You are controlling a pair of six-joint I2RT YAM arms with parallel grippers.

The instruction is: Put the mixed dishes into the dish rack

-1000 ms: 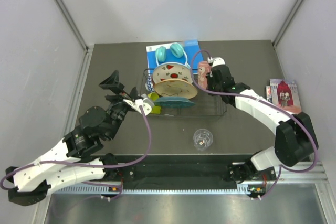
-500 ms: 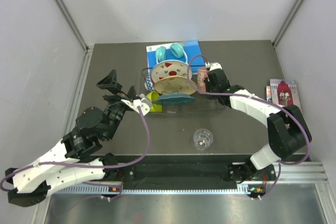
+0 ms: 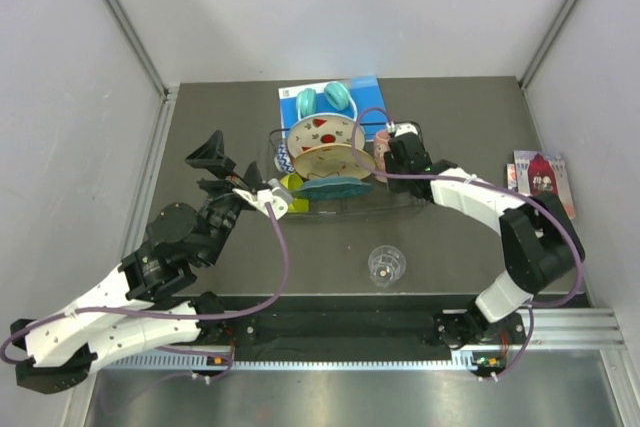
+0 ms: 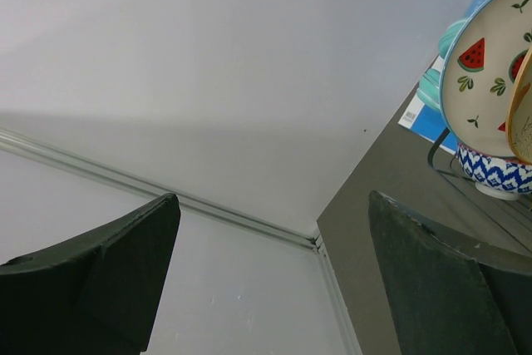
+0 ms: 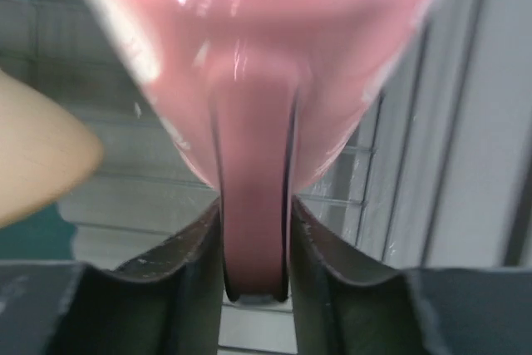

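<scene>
Far left: left gripper [image 4: 266,288] spread wide, holding nothing, raised beside the dish rack [image 3: 405,199]. Inside the rack, small patterned bowl [image 3: 286,157] and lime-green bowl [image 3: 292,185] at the left end, then white plate with red watermelon slices [image 3: 322,131] upright behind the cream-orange floral plate [image 3: 330,160], teal plate [image 3: 330,188] in front. At the rack's right end, pink mug [image 5: 249,39], its handle pinched by the right gripper [image 5: 255,239]; clear glass [image 3: 386,265] on the table, apart from the rack.
</scene>
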